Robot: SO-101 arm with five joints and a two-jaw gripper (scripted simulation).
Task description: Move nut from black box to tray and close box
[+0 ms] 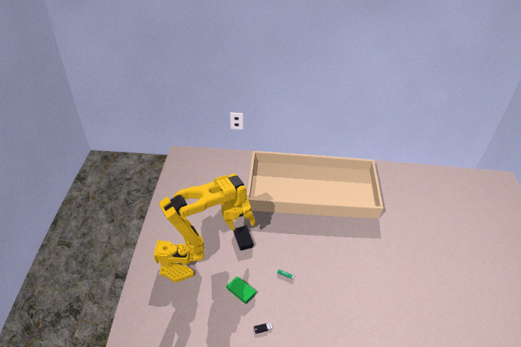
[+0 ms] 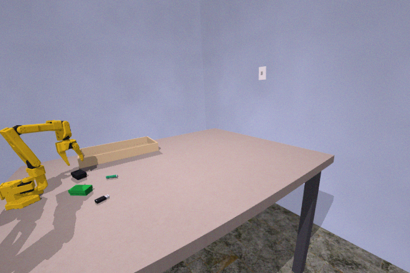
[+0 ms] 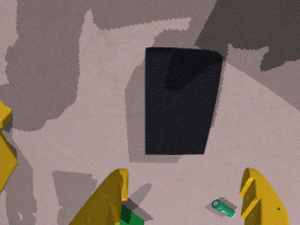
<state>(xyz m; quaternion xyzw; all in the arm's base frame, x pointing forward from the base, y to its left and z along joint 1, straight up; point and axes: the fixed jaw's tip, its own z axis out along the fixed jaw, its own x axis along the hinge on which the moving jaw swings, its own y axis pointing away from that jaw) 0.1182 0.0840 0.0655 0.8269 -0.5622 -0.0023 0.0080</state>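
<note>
The black box (image 1: 243,238) (image 2: 78,174) (image 3: 180,109) lies flat on the table near the arm with its lid on. The nut is not visible. The wooden tray (image 1: 315,209) (image 2: 121,153) stands behind and to the right of the box; its inside shows no objects in the top view. My gripper (image 1: 243,227) (image 2: 76,162) (image 3: 185,180) points down and hangs above the table by the box's end nearest the tray. Its two fingers are apart with nothing between them. In the wrist view the box lies beyond the fingertips.
A green box (image 1: 241,289) (image 2: 80,189) (image 3: 131,215) lies in front of the black box. A small green cylinder (image 1: 285,273) (image 2: 111,176) (image 3: 223,207) lies to its right. A black USB stick (image 1: 263,328) (image 2: 101,198) lies nearer the front.
</note>
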